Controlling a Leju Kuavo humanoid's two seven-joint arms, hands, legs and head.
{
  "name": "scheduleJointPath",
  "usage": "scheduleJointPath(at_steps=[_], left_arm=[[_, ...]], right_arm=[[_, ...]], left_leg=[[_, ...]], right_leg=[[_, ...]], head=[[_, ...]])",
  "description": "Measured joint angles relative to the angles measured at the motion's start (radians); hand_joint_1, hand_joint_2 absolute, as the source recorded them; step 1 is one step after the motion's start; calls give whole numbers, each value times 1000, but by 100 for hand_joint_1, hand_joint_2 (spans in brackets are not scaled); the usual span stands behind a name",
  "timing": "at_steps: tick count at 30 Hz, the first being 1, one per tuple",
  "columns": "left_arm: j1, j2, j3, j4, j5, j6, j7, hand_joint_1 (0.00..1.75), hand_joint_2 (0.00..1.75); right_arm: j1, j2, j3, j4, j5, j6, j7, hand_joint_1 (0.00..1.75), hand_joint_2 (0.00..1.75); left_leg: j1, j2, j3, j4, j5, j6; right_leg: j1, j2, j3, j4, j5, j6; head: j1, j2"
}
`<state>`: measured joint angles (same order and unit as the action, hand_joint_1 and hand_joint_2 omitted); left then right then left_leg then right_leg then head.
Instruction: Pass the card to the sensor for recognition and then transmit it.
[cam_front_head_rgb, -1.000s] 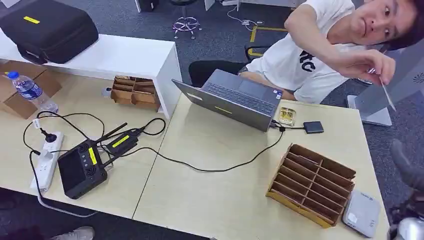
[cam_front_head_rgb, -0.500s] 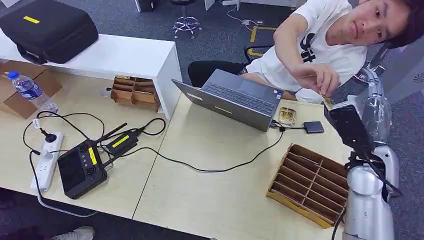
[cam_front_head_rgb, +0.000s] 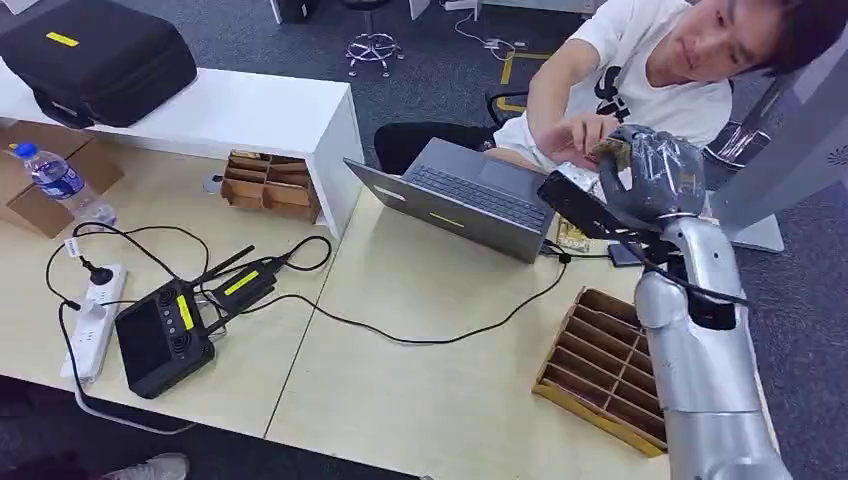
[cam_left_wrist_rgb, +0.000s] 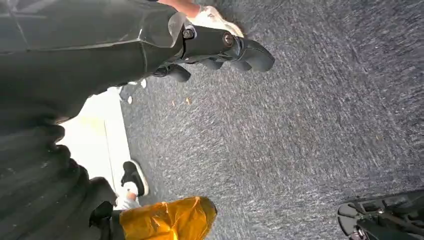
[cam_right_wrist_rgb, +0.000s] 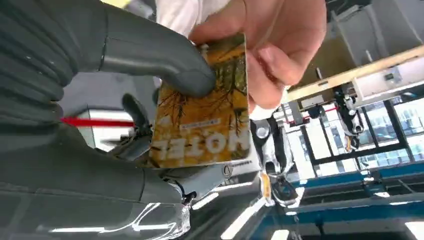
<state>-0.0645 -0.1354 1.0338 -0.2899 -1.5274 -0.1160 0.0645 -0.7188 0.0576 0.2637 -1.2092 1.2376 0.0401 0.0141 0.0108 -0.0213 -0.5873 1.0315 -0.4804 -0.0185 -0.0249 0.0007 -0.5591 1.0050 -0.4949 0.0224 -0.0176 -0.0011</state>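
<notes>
We take the card (cam_right_wrist_rgb: 202, 107): our right hand (cam_front_head_rgb: 655, 175) pinches it while the person's hand (cam_right_wrist_rgb: 270, 45) holds on. Next, the sensor.

Counted: 1 card (cam_right_wrist_rgb: 202, 115), 1 laptop (cam_front_head_rgb: 455, 197), 2 slotted cardboard organisers (cam_front_head_rgb: 600, 365) (cam_front_head_rgb: 270, 184), 1 water bottle (cam_front_head_rgb: 62, 183), 1 power strip (cam_front_head_rgb: 95, 318), 1 black case (cam_front_head_rgb: 95, 58)

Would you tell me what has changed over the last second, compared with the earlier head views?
The right hand has risen from the table's lower right edge to the person's hand, and its thumb now presses on the card that the person still holds. The laptop, cardboard organizer and controller stayed put.
</notes>
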Motion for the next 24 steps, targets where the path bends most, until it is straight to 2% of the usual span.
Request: scheduleJointPath(at_steps=[6, 11, 16, 24], left_arm=[[-3, 5, -20, 8, -1, -1, 0, 0, 175], [-4, 7, -24, 8, -1, -1, 0, 0, 175], [-2, 8, -24, 8, 2, 0, 0, 0, 175], [-2, 11, -24, 8, 2, 1, 0, 0, 175]], right_arm=[[-56, -14, 81, 60, 149, -6, 25, 175, 175], [-68, -26, 110, 78, 152, -24, 4, 175, 175], [-3, -80, 123, -11, 110, -61, -47, 175, 175], [63, -143, 126, -113, 101, -65, -57, 175, 175]], left_leg=[[0, 0, 0, 0, 0, 0], [0, 0, 0, 0, 0, 0], [0, 0, 0, 0, 0, 0], [0, 1, 0, 0, 0, 0]], right_leg=[[0, 0, 0, 0, 0, -1], [0, 0, -1, 0, 0, -1], [0, 0, 0, 0, 0, 0], [0, 1, -1, 0, 1, -1]], head=[[0, 0], [0, 0], [0, 0], [0, 0]])
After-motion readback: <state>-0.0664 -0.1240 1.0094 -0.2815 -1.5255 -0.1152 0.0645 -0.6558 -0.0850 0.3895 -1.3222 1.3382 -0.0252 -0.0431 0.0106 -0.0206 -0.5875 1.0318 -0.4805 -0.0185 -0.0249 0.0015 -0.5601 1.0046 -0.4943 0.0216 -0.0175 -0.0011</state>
